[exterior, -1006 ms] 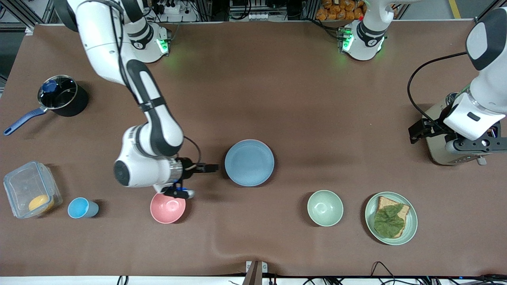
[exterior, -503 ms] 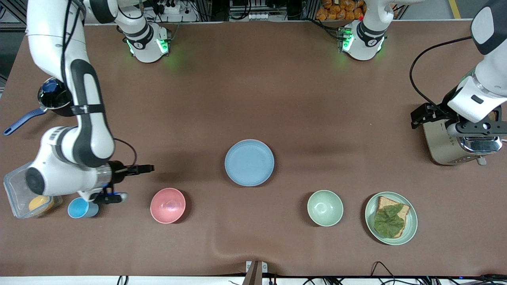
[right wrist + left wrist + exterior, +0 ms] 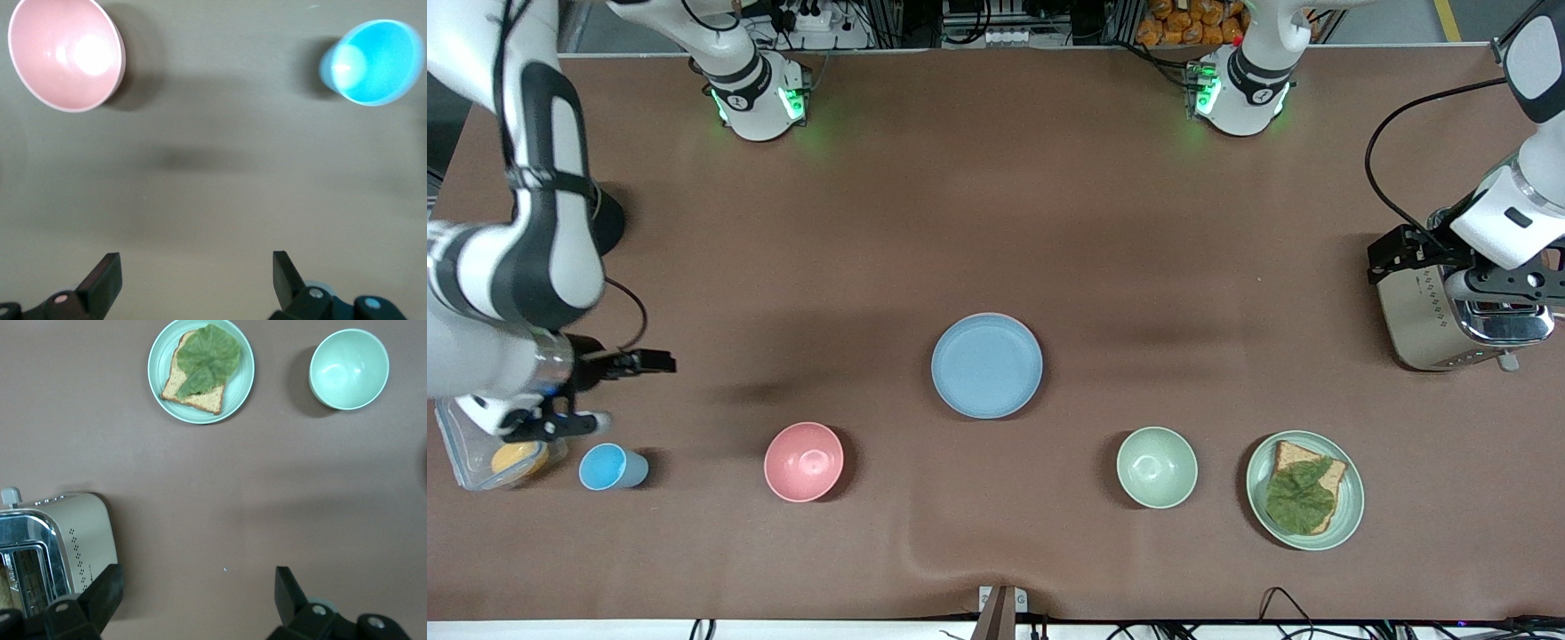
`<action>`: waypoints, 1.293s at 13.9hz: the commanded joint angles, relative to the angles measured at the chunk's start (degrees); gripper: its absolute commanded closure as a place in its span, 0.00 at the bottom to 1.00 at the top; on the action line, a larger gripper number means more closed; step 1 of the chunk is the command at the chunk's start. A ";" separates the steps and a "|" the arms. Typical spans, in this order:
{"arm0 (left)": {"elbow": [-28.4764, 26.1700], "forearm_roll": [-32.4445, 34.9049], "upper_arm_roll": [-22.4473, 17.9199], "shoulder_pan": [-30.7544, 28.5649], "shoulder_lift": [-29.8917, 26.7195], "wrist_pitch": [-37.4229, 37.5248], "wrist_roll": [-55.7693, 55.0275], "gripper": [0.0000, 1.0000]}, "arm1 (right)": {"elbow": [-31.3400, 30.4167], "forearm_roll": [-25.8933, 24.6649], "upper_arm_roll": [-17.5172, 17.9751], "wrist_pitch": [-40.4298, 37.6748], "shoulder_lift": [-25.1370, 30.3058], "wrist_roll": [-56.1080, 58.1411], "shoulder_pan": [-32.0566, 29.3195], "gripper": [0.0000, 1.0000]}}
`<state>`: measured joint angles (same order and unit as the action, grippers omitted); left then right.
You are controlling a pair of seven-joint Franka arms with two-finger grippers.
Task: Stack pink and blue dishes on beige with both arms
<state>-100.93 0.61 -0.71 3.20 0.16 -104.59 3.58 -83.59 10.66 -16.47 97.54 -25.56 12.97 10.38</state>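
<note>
1. I read the task as not yet finished. The blue plate (image 3: 986, 365) lies alone mid-table, and I take that plate as my landmark. No pink edge shows under its rim on the side toward the robots' bases, so I judge no pink plate sits beneath it. I cannot see the beige plate at all.
2. The right arm is folded out at its own end of the table, well apart from the blue plate. The right gripper (image 3: 660, 362) hangs over bare table beside the blue cup (image 3: 610, 467) and the clear container (image 3: 467, 444), fingers spread and grasping nothing, as its wrist view shows.
3. The left arm is likewise well clear of the blue plate, at its own end. The left gripper (image 3: 193, 593) hovers over the toaster (image 3: 1440, 324), fingers spread wide and empty.
4. The pink bowl (image 3: 804, 461), green bowl (image 3: 1157, 467) and bread plate (image 3: 1305, 490) sit nearer the front camera than the blue plate, apart from it.
5. More seems left than parking the arms.
</note>
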 commanded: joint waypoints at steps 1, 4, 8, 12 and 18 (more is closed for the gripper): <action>3.54 0.87 0.54 -0.13 1.59 0.96 0.99 0.00 | -11.14 -5.20 4.34 -0.32 13.22 -0.75 -3.96 0.00; 4.34 4.57 1.68 0.40 1.60 3.16 1.16 0.00 | -12.92 -6.79 6.26 -6.37 18.25 -6.54 -5.45 0.00; 4.43 4.22 1.77 0.31 1.24 5.88 0.21 0.00 | -9.41 -14.43 12.07 -10.42 21.42 -7.26 -6.78 0.00; 4.43 1.41 1.77 0.05 0.72 6.85 -1.21 0.00 | -4.83 -12.95 12.08 -12.02 21.51 -9.10 -7.48 0.00; 5.13 0.09 3.26 -0.21 -0.69 10.63 -5.17 0.00 | -4.83 -11.28 10.76 -12.19 21.86 -12.00 -7.57 0.00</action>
<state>-96.73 1.63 2.03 3.58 0.58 -95.55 -1.02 -88.68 -1.41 -6.31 86.15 -4.29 2.33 3.65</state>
